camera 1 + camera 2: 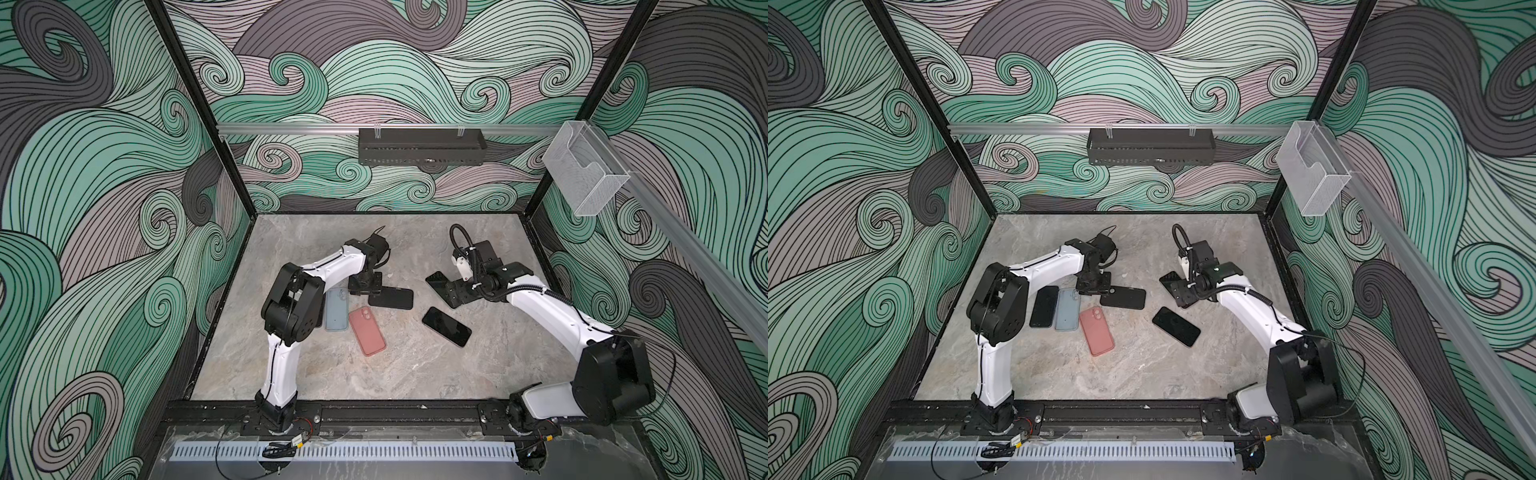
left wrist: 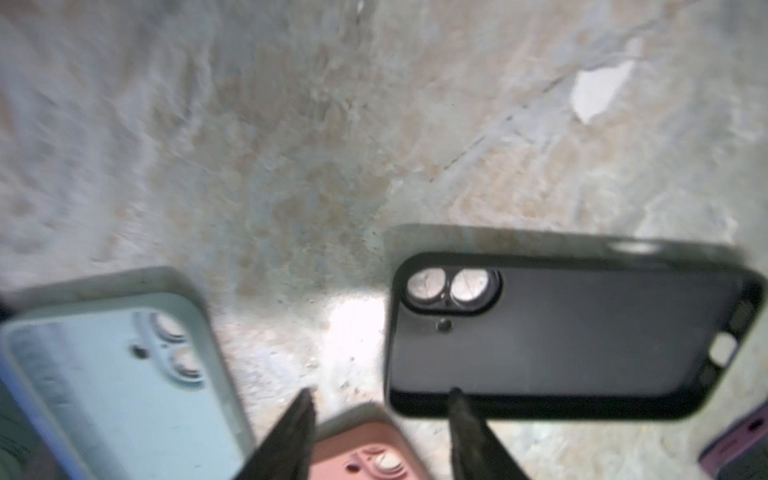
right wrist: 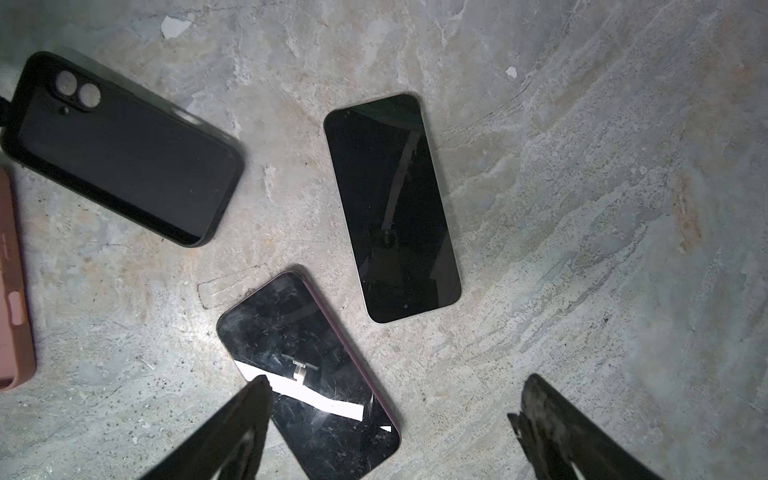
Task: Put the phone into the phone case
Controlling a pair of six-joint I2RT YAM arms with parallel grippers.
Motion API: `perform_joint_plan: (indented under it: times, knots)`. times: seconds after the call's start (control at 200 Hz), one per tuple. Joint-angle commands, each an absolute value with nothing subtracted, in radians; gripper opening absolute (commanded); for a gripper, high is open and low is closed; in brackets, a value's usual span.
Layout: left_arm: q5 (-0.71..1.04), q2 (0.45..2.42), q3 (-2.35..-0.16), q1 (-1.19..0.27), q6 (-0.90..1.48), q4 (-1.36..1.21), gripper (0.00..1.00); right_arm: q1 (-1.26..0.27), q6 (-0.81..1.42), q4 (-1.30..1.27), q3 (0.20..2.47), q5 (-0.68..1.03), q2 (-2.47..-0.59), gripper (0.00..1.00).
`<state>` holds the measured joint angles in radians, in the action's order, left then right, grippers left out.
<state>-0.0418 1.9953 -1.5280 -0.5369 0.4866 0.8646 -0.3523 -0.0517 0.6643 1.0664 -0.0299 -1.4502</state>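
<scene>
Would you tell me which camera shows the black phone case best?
The right wrist view: the black case lies sharp and nearly whole. The left wrist view shows it closer but blurred; both top views show it small.

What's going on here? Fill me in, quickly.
Two robot arms work at a stone table strewn with phones and cases. The left gripper stands open at the edge of the empty black case. The right gripper hangs open above a purple-edged phone. Neither holds anything.
</scene>
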Motion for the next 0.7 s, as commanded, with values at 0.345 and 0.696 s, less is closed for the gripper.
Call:
perform_joint_plan:
  times: [0.345, 0.696]
  knots:
    - [-0.113, 1.574, -1.328, -0.523, 0.413, 0.767, 0.67, -0.31, -0.17, 0.764, 1.282, 0.028, -1.758, 0.95]
    - [-0.13, 1.385, -1.193, -0.522, 0.403, 0.731, 0.68, -0.31, -0.179, 0.784, 1.369, 0.03, -1.939, 0.93]
